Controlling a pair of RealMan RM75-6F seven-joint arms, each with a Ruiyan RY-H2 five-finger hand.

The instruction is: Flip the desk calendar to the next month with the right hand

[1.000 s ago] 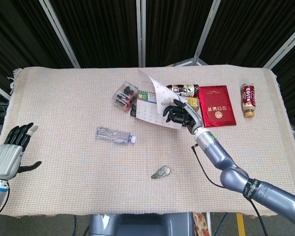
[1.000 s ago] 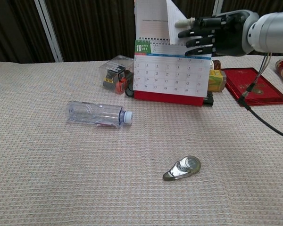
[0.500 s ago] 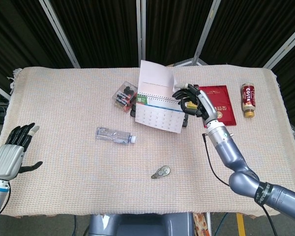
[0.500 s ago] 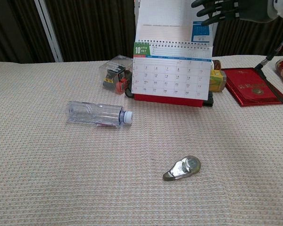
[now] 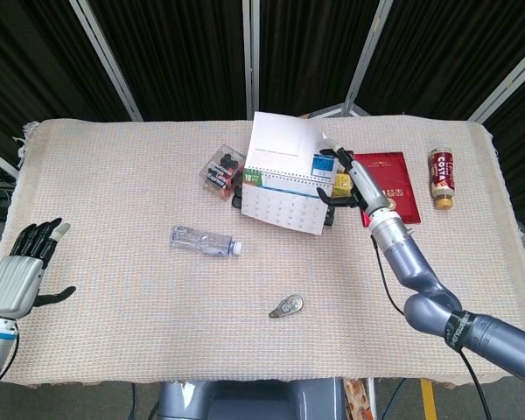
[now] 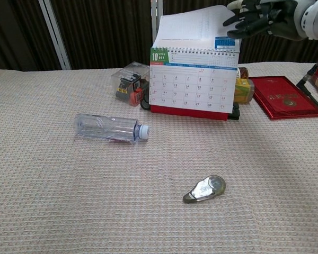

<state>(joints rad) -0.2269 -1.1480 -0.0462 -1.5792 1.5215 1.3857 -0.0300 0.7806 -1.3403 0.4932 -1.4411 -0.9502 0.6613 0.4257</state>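
Note:
The desk calendar (image 5: 283,203) (image 6: 193,84) stands at the table's back centre, showing an October grid on its front. One white page (image 5: 284,147) (image 6: 197,30) is lifted above the spiral and leans backwards. My right hand (image 5: 348,178) (image 6: 262,15) is at that page's upper right corner, holding the corner between thumb and fingers. My left hand (image 5: 22,264) hovers open off the table's left front edge, far from the calendar; the chest view does not show it.
A clear plastic bottle (image 5: 206,240) (image 6: 108,127) lies left of the calendar. A small tape dispenser (image 5: 285,305) (image 6: 205,189) lies in front. A clear box of small items (image 6: 131,82), a red booklet (image 6: 283,103) and a coffee bottle (image 5: 441,178) flank the calendar.
My right hand has risen and moved back, carrying the page from curled in front to upright and now tipping backwards over the spiral. The left hand stayed put.

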